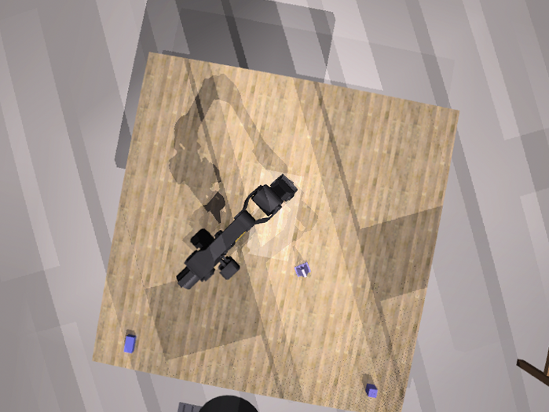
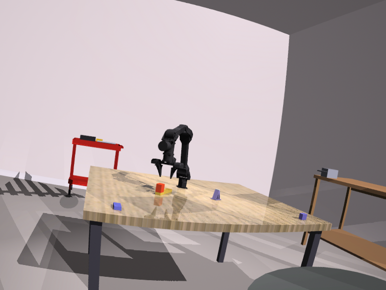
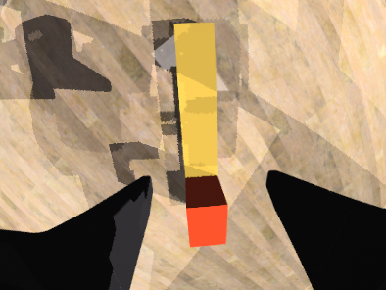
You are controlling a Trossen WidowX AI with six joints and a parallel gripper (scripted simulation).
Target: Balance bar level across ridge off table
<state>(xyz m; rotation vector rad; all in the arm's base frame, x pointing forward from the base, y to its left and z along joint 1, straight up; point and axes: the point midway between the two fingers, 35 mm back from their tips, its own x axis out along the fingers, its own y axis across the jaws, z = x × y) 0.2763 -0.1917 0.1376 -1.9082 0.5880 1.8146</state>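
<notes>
Bar (image 1: 240, 236) (image 2: 167, 191) (image 3: 199, 113) mostly hidden from above.

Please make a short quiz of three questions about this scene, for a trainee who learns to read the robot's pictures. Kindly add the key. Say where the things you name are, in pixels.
1. Multiple choice: What colour is the block (image 2: 159, 187) (image 3: 208, 225) at one end of the yellow bar (image 1: 240, 236) (image 2: 167, 190) (image 3: 198, 103)?
A) green
B) orange-red
C) white

2. True or false: The yellow bar is already resting across the purple ridge (image 1: 302, 270) (image 2: 216, 195).

3. Fill in one word: The gripper (image 1: 215, 253) (image 2: 165, 177) (image 3: 210, 181) is above the table (image 1: 391, 162) (image 2: 199, 215) and its fingers are ____, holding nothing.

Key: 1. B; 2. False; 3. open
</notes>
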